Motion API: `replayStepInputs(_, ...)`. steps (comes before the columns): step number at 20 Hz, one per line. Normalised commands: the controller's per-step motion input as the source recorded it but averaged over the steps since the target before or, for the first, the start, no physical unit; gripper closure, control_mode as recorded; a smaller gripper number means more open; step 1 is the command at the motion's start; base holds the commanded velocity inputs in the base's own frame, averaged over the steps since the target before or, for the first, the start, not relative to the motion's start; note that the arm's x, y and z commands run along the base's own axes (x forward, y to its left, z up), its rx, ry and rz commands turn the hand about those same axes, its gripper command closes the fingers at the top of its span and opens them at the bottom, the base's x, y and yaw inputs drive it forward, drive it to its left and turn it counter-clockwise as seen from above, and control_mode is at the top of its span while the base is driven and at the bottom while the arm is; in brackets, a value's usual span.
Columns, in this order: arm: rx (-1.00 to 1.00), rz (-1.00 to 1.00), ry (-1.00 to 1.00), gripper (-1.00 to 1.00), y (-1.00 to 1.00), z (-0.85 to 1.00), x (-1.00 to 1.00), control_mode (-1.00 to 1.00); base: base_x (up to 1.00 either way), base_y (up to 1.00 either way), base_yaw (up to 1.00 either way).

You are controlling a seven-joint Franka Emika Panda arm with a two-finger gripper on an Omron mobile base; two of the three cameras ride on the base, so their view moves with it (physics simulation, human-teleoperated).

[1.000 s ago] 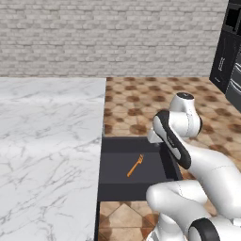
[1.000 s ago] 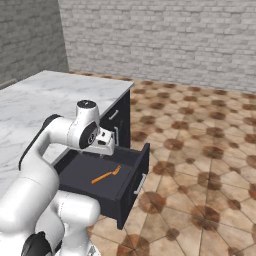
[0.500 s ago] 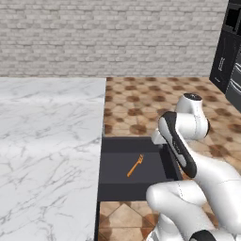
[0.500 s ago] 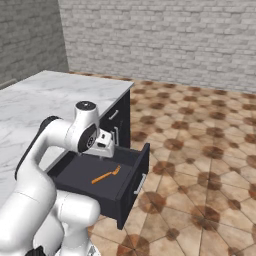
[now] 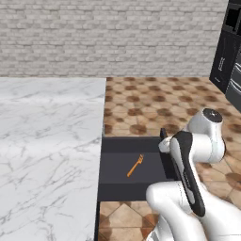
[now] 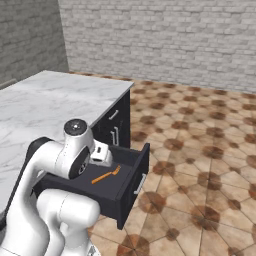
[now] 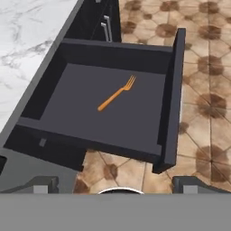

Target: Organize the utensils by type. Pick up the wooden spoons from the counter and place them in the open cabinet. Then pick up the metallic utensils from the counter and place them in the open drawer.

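Observation:
The open drawer [image 5: 117,186] [image 6: 131,182] [image 7: 173,90] stands pulled out from under the white marble counter [image 5: 47,141] [image 6: 45,100] [image 7: 27,27]. One slim orange fork [image 5: 135,165] [image 6: 105,175] [image 7: 116,93] lies loose on its dark floor, prongs towards the drawer front. My gripper [image 7: 116,185] hangs open and empty above the drawer's near side, well clear of the fork. Its white hand [image 6: 101,152] sits at the arm's wrist. The wooden spoons and the open cabinet are out of view.
Dark closed cabinet fronts with metal handles [image 6: 116,132] [image 7: 106,28] flank the drawer. Brown tiled floor [image 5: 155,103] [image 6: 200,150] spreads beyond it to a brick wall. Tall dark appliances [image 5: 230,56] stand at the far right.
The arm has drawn back towards the base, and the hand has sunk slightly over the drawer. The orange fork has not moved. The jaws stay open.

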Motion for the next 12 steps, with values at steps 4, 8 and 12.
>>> replayStepInputs(4, 0.04, -0.06, -0.37, -1.00, -0.10, 0.01, -0.57, -1.00, 0.00, 0.00, 0.00)
replayStepInputs(8, 0.00, 0.00, 0.00, -1.00, 0.00, 0.00, 0.00, 1.00, -0.48, -0.11, -0.09)
replayStepInputs(12, 0.00, 0.00, 0.00, -1.00, 0.00, 0.00, 0.00, 1.00, -0.27, -0.19, -0.23)
